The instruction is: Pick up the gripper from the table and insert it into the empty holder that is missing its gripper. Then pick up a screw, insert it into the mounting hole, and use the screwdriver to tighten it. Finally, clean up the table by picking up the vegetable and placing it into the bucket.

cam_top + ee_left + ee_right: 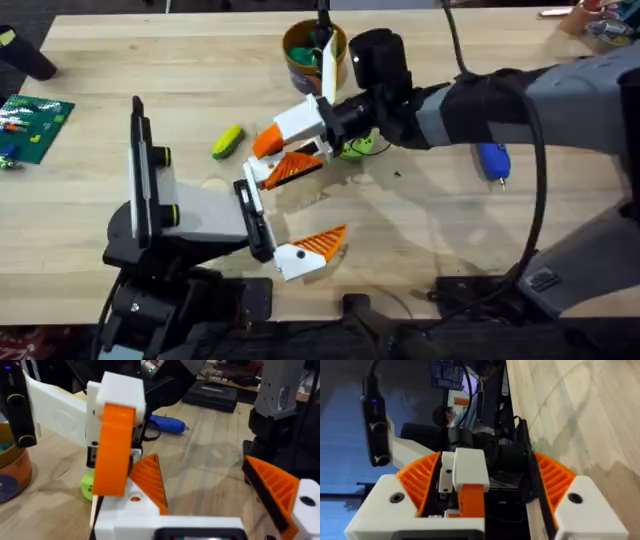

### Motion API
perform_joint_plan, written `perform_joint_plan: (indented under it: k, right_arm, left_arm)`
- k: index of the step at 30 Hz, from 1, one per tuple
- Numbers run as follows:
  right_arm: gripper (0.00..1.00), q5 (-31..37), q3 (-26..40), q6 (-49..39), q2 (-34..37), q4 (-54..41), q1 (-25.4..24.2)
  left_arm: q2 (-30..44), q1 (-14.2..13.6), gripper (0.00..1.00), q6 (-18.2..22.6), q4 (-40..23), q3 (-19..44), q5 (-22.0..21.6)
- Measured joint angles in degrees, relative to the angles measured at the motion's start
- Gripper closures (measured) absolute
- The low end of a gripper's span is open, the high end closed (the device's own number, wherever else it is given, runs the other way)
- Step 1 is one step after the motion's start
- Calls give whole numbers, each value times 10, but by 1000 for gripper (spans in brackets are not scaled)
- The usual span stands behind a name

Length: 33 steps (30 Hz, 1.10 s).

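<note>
Black and narrow, the bracket holder [256, 215] caps my white-and-grey left arm. My left claw [200, 467] stands wide apart, with its one mounted orange ribbed finger [318, 243] at the near end and the other end waiting. Just right of that waiting end lies the gripper [288, 168], an orange ribbed wedge on a white plastic base block, its base touching or nearly touching the bracket and seemingly canted. My right claw [280, 150] reaches across around it; I cannot tell whether it is clamped on it or merely cradling it. To do this well, I judge I should hold my left arm rigid, square the white base to the bracket, push straight along the slot without twisting, and let go only once it sits flush.
</note>
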Motion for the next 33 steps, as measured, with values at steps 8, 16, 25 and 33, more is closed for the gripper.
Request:
perform_joint_plan:
  k: [8, 16, 25, 33]
  right_arm:
    - [7, -13, -1, -21, -1, -94, -42]
    - [7, -12, -22, -88, -64, -205, -58]
    - [7, -3, -55, -174, -151, -302, -76]
    - [301, 4, -62, -206, -151, -303, -76]
  left_arm:
    - [0, 0, 14, 0, 0, 0, 0]
    - [0, 0, 14, 0, -1, 0, -2]
    - [0, 0, 14, 0, -1, 0, -11]
    - [0, 0, 14, 0, -1, 0, -20]
